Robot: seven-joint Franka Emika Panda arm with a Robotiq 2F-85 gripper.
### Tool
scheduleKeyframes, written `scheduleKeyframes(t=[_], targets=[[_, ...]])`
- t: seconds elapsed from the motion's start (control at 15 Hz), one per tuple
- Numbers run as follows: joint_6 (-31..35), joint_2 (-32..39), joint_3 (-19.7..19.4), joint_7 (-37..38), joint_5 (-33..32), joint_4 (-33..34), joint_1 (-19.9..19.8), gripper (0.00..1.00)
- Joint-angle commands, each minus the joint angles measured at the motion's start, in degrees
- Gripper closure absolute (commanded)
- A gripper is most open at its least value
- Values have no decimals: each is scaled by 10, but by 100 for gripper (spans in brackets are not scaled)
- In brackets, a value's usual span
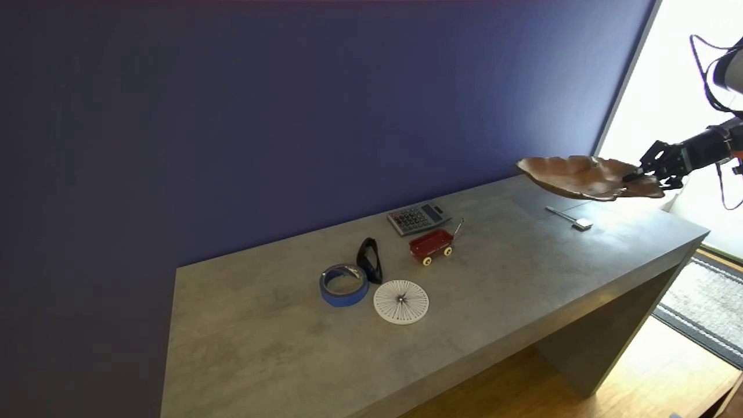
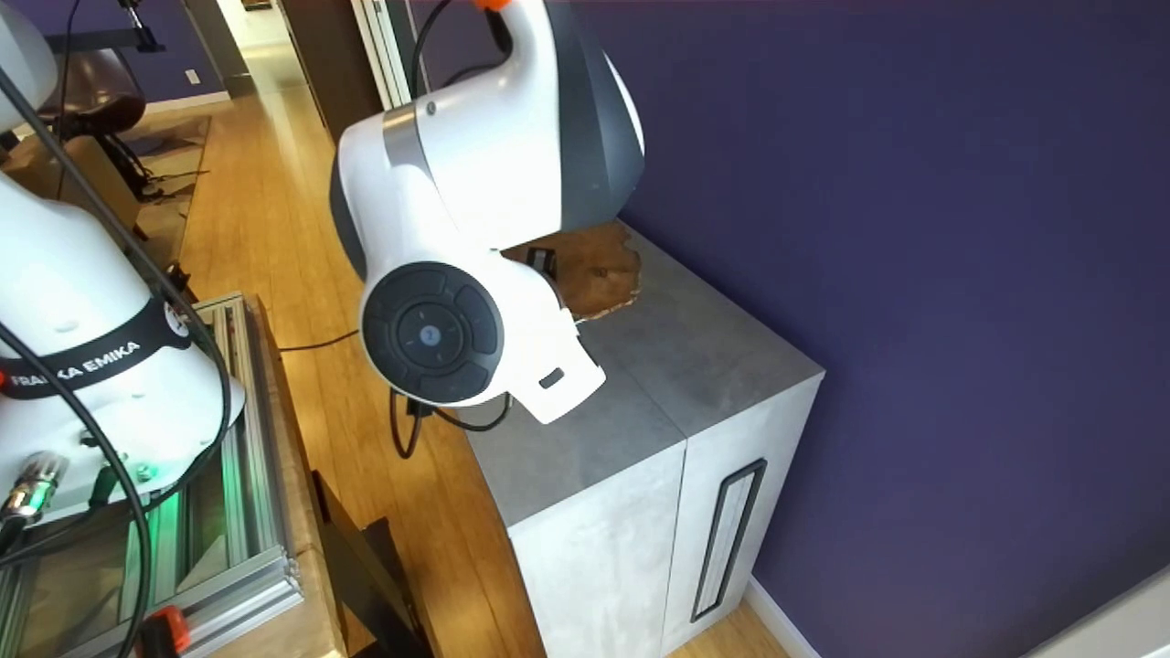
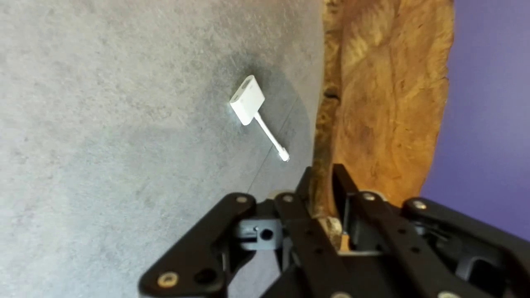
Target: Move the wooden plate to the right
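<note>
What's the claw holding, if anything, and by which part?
The wooden plate, held by a stretch of its rim, pinched in the claw.

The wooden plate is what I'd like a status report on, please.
End effector shut on wooden plate by the rim. Held up off the tabletop. White adapter lies on tabletop, possibly in the way of setting down there.

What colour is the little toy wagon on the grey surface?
The toy wagon is red with cream wheels, best seen in an exterior view.
</note>
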Motion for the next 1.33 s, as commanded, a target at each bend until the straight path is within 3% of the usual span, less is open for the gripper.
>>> scheduleKeyframes(t=[0.0, 0.4, 1.27], targets=[[-21, 18, -14, -8, 41, 24, -36, 97], [-35, 72, -23, -23, 107, 52, -75, 97], [-64, 185, -21, -39, 154, 119, -81, 97]])
